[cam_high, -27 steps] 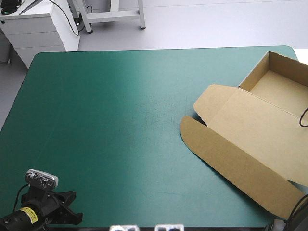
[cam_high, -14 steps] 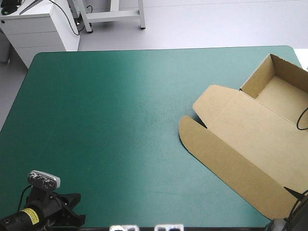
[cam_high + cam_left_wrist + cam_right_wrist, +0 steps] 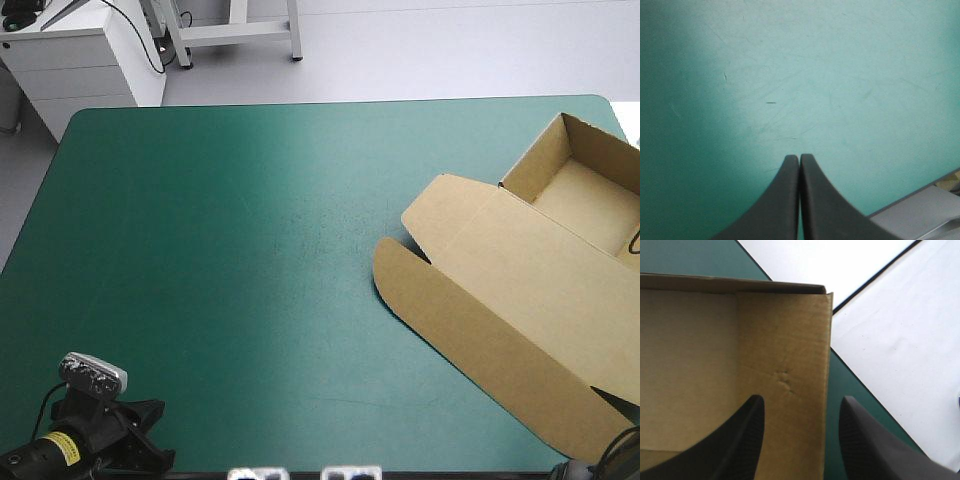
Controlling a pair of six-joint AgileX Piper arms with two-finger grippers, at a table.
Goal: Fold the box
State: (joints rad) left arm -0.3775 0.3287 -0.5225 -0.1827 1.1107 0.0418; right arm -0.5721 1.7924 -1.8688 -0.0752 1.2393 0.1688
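We find the box at the tabletop's right edge, tray formed, lid flat. The right hand stands open astride a tray wall, gripping nothing. The left hand is closed and empty, near-left. We judge wall-setting in hand; next, pinch that wall squarely.

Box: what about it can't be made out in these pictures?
- High view: the box runs off the picture's right edge, so its right side is cut off.
- Right wrist view: the right hand is open with a box wall between its fingers; contact cannot be told. It is outside the high view.
- Left wrist view: teal-green cover, the table's edge and a grey object beyond it, no box.
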